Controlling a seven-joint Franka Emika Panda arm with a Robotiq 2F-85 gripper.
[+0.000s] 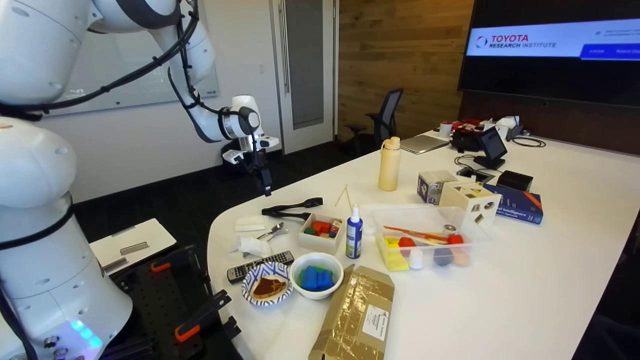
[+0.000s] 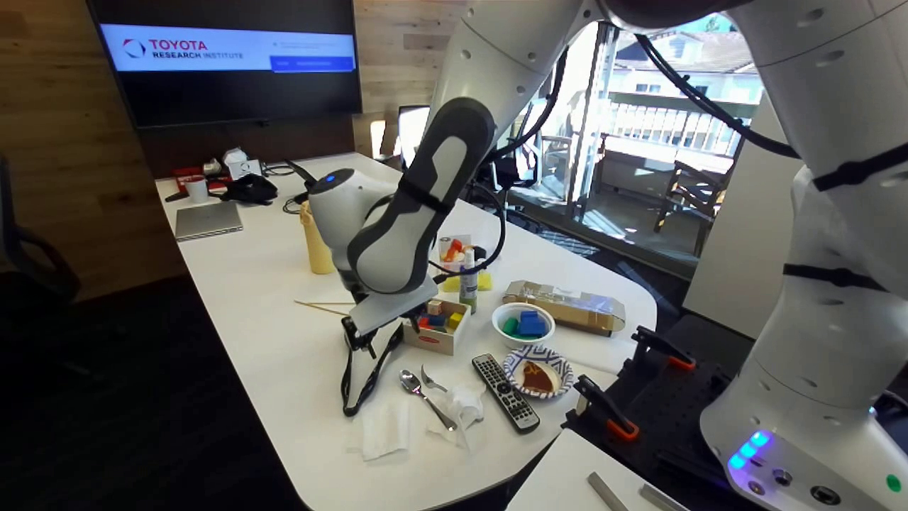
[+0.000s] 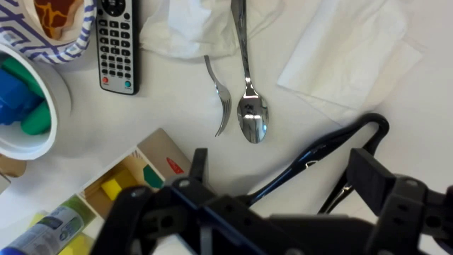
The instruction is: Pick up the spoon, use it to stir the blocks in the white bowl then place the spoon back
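Note:
A silver spoon [image 3: 253, 117] lies on the table, bowl end toward my gripper; it shows in both exterior views [image 1: 271, 231] [image 2: 427, 399]. Its handle end rests by a crumpled white tissue. The white bowl [image 3: 63, 94] [image 1: 316, 295] [image 2: 499, 333] stands at the left of the wrist view. It holds blue and green blocks [image 3: 16, 94] [image 1: 316, 278] [image 2: 530, 325]. My gripper [image 3: 279, 156] is open and empty, its fingers wide apart. It hovers above black tongs, apart from the spoon; both exterior views show it [image 1: 264, 177] [image 2: 360, 337].
Black tongs [image 3: 304, 159] lie under my gripper. A fork [image 3: 223, 97] lies beside the spoon. Close by are a remote [image 3: 115, 53], a tissue [image 3: 191, 32], a folded napkin [image 3: 339, 60], a patterned bowl [image 1: 250, 292], a block box [image 1: 320, 243] and a spray bottle [image 1: 354, 235].

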